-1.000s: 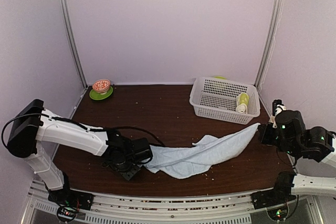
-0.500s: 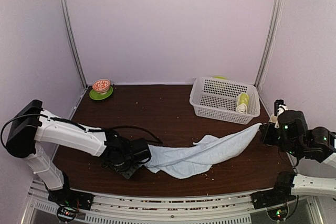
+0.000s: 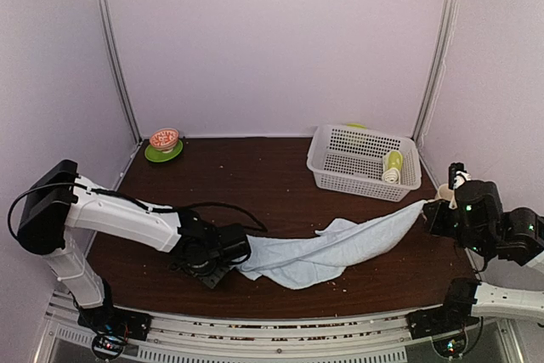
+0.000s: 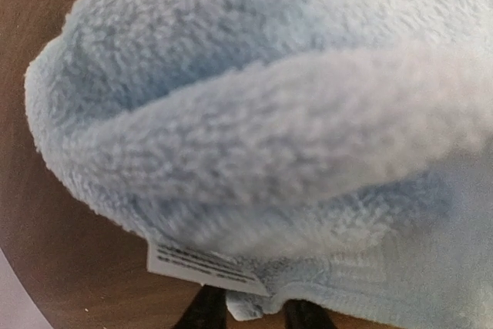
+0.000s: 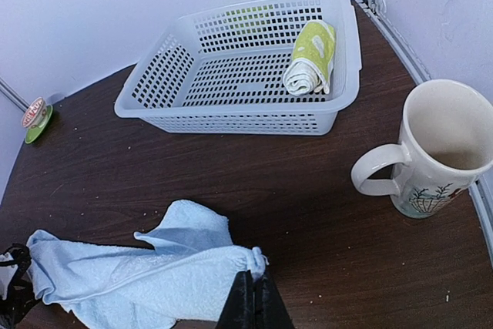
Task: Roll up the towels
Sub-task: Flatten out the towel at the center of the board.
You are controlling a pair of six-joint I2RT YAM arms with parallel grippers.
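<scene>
The pale-blue towel (image 3: 327, 248) lies stretched across the table's front, bunched at its left end. My right gripper (image 3: 429, 215) is shut on its right corner, seen pinched in the right wrist view (image 5: 254, 287), with the towel (image 5: 146, 283) trailing to the left. At the bunched left end is my left gripper (image 3: 235, 254). The left wrist view is filled with towel (image 4: 269, 113) and its white tag (image 4: 204, 266). There my left gripper (image 4: 256, 315) has its fingers apart, a towel corner between them, not pinched. The lime-green towel (image 3: 392, 164) (image 5: 312, 55) lies rolled in the basket.
The white perforated basket (image 3: 321, 163) (image 5: 154, 90) stands at the back right. A cream mug (image 5: 439, 152) sits by the right wall, close to my right gripper. A small bowl on a green saucer (image 3: 164, 144) is at the back left corner.
My left gripper has shifted a little right, into the towel's bunched end, and its jaws have narrowed. My right gripper has drifted slightly right, still holding the corner.
</scene>
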